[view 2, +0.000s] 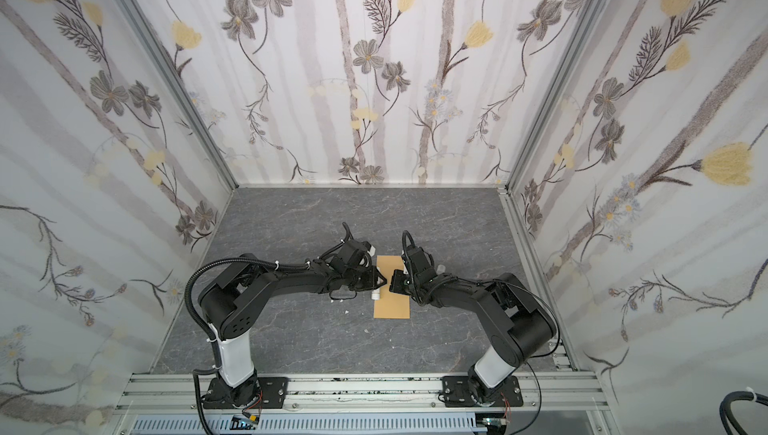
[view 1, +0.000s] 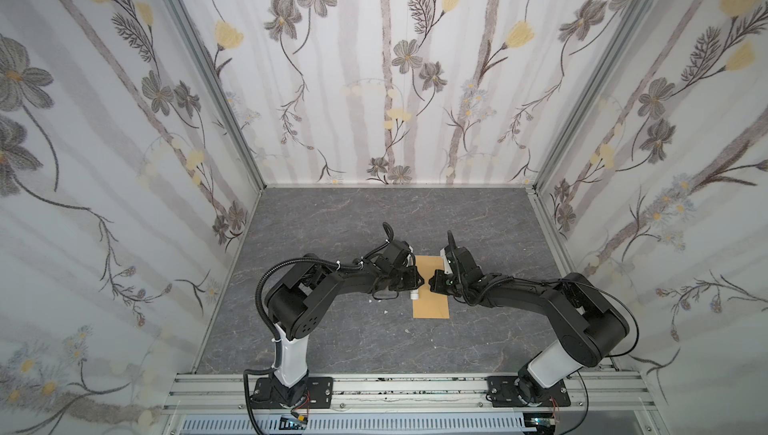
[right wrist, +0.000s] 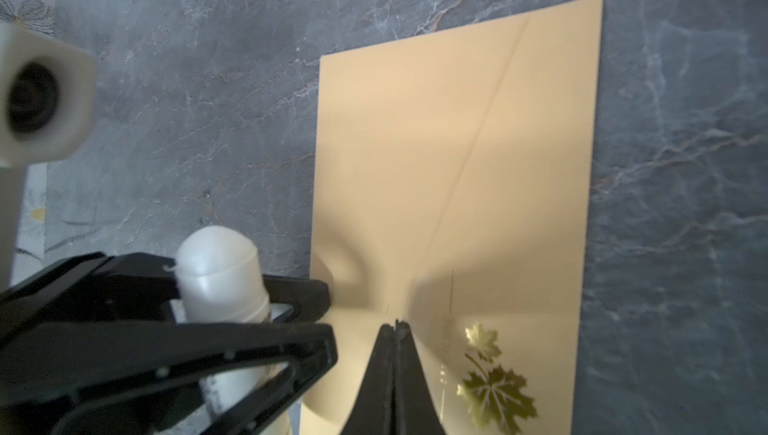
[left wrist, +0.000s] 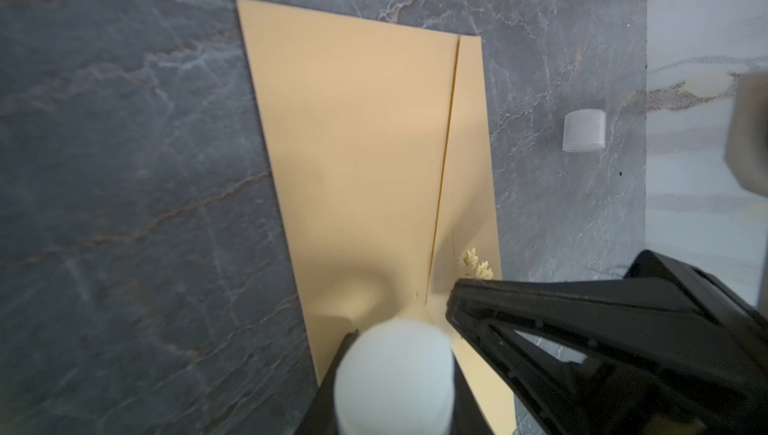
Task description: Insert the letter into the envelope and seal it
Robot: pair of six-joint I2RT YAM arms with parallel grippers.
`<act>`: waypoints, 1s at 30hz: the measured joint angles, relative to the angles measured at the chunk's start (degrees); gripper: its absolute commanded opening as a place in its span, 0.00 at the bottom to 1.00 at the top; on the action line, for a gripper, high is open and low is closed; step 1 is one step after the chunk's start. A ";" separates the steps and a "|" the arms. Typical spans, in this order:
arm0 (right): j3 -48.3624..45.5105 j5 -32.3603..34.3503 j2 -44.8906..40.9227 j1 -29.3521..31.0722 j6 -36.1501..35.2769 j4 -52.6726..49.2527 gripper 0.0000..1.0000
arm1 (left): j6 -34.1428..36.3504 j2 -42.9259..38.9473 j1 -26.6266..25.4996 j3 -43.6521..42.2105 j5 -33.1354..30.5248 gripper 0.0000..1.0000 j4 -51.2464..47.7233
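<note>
The envelope [view 1: 432, 307] lay flat on the desk [view 1: 332, 225] at lower centre in both top views, between the two arms. My left pincer [left wrist: 401, 325] was clamped on the uncapped tube [right wrist: 220, 275], whose domed white end pointed up, not at the tip of the flap [right wrist: 519, 225]. I could not tell whether it touched paper. My right pincer [right wrist: 397, 329] had its jaws together, tips pressing at that tip at the bottom of the right wrist frame, near the gold leaves [right wrist: 494, 387].

I judged this to be the sealing step. Doing it well meant getting the tube under the flap's edge with a light stroke, so the paper neither buckled nor slid. After that I would press outward along the slanted edge. The paper dimpled beside the tips, so I wanted a gentler touch there.

The flap lay folded over the envelope. No letter showed anywhere, so it was probably inside, though that was unconfirmed. The cap [left wrist: 584, 129] sat apart, at the right of the left wrist frame.
</note>
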 measured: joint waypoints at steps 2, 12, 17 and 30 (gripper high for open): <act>-0.39 0.02 -1.40 0.00 0.02 -0.09 0.00 | 0.00 -0.02 0.00 -0.02 -0.04 0.00 -0.02; -3.30 -0.02 -2.78 1.14 1.97 -1.46 0.00 | 0.00 -0.04 -0.22 -0.17 -0.39 0.00 0.15; -3.32 -0.13 -0.81 1.46 2.16 0.52 0.00 | -0.02 -0.07 -0.37 -0.17 -0.68 0.00 0.13; -3.34 0.02 -3.56 1.70 2.97 0.39 0.00 | -0.02 -0.15 -0.63 -0.17 -1.18 0.00 0.13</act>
